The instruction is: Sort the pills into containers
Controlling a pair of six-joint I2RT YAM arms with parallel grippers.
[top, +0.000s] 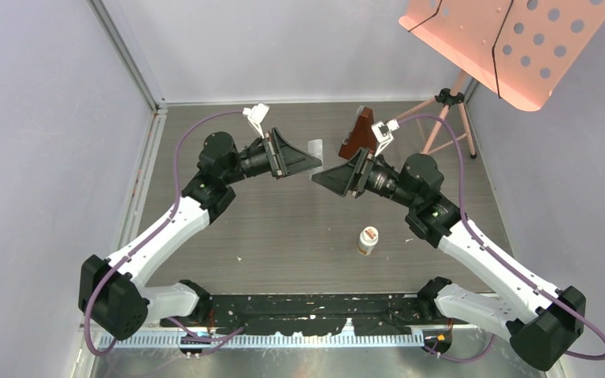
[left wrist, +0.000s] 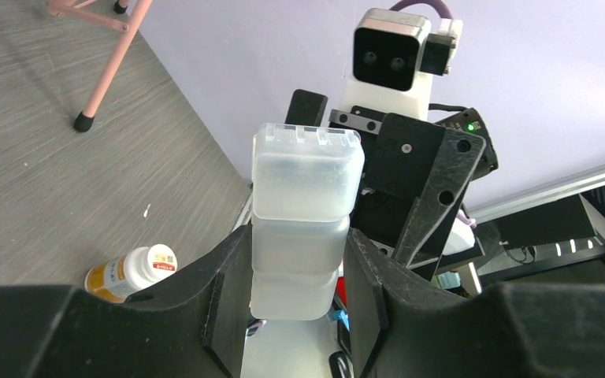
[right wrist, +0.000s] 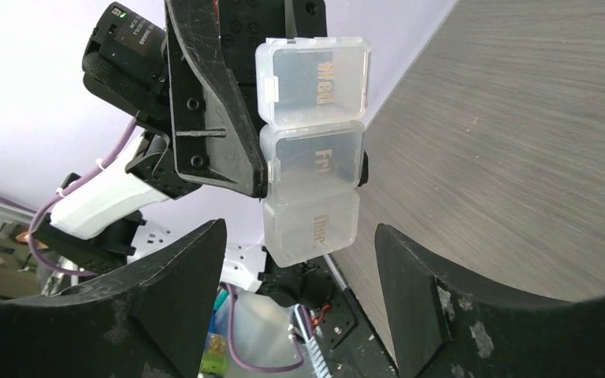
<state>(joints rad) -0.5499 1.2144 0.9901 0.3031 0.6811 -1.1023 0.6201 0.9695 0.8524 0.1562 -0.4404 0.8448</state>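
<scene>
Arm bases (top: 118, 303): bolted at the near edge of the table (top: 283, 236), one at each corner, with both arms reaching inward and meeting over its far half.
Pill bottle (top: 369, 240): white with an orange label, on the table in front of the right arm's elbow, well apart from both grippers.
Right gripper (right wrist: 299, 236): fingers spread wide with nothing gripped between the pads. It points left, straight at the left gripper, and its own camera shows the lowest compartment of the strip framed in the gap between its fingertips, touching neither.
Left gripper (left wrist: 298, 256): clamped on the container strip, one black finger (left wrist: 220, 299) pressed against each long side at the lower two compartments. It points right, toward the other arm.
Container strip (right wrist: 311, 150): clear plastic, three square compartments in a row, held in the air above the table's far middle. It stands on end in both wrist views, and the top compartment sticks out beyond the fingers. All three lids lie flat and carry faint gold lettering. The walls are frosted, so I cannot tell what is inside.
Music stand (top: 504, 39): pink, with a perforated desk, at the far right corner, its legs on the table.
</scene>
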